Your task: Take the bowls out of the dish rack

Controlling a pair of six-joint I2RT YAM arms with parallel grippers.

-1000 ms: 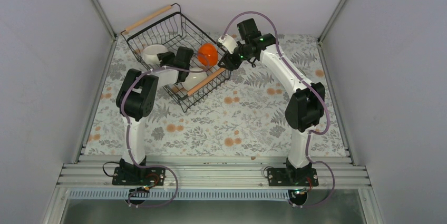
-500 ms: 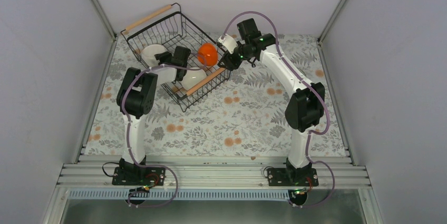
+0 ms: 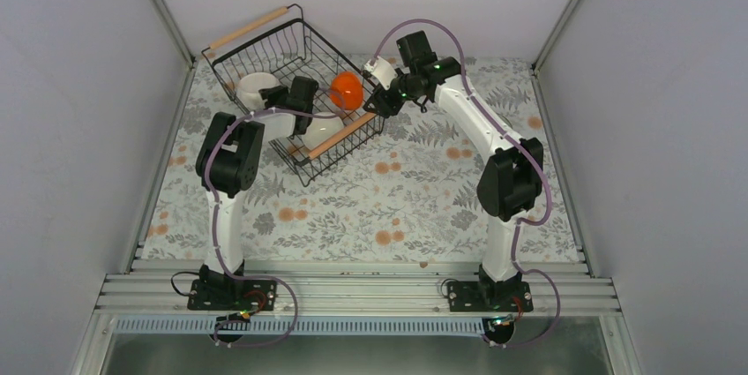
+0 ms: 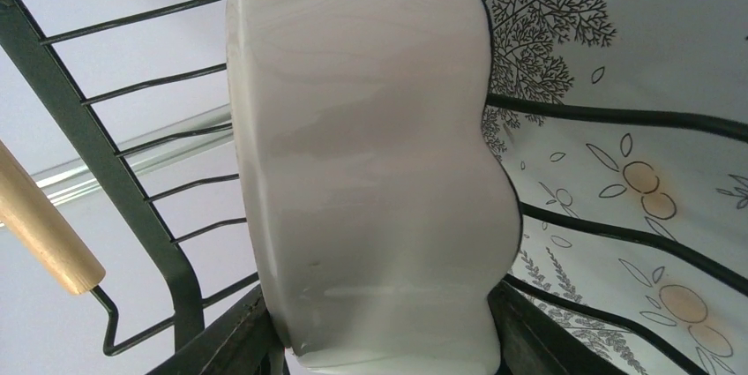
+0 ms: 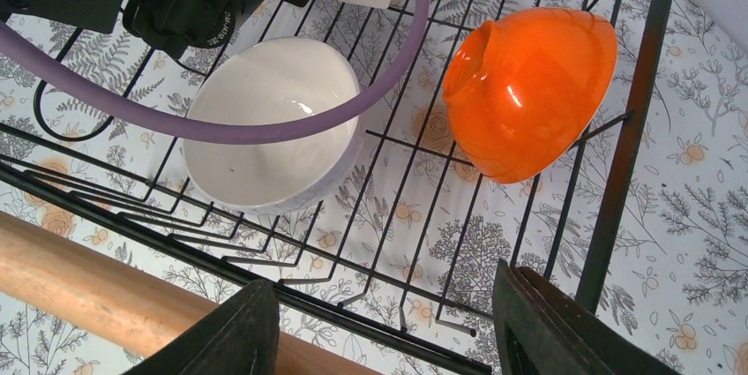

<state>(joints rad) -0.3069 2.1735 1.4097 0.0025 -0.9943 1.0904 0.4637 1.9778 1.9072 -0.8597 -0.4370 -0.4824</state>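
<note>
The black wire dish rack (image 3: 231, 64) stands at the back left, slightly skewed. It holds an orange bowl (image 3: 347, 90) on its side, a plain white bowl (image 3: 254, 87) and a scallop-edged white bowl (image 3: 323, 132). My left gripper (image 3: 310, 117) reaches inside the rack and is shut on the scallop-edged white bowl (image 4: 370, 154), which fills the left wrist view between the fingers (image 4: 220, 344). My right gripper (image 3: 376, 108) is open and empty, hovering at the rack's right corner. In its view the orange bowl (image 5: 529, 88) and the plain white bowl lie ahead of the gripper (image 5: 397, 331).
The rack's near wooden handle (image 3: 340, 134) lies just below the right gripper and shows in the right wrist view (image 5: 88, 291). The far wooden handle (image 3: 247, 29) is near the back wall. The floral cloth (image 3: 397, 198) covers the table. Side walls stand close on the left and right.
My left gripper has shifted slightly toward the back with the white bowl in it, and the rack's near corner nudged a little with it. The right arm has barely moved.
</note>
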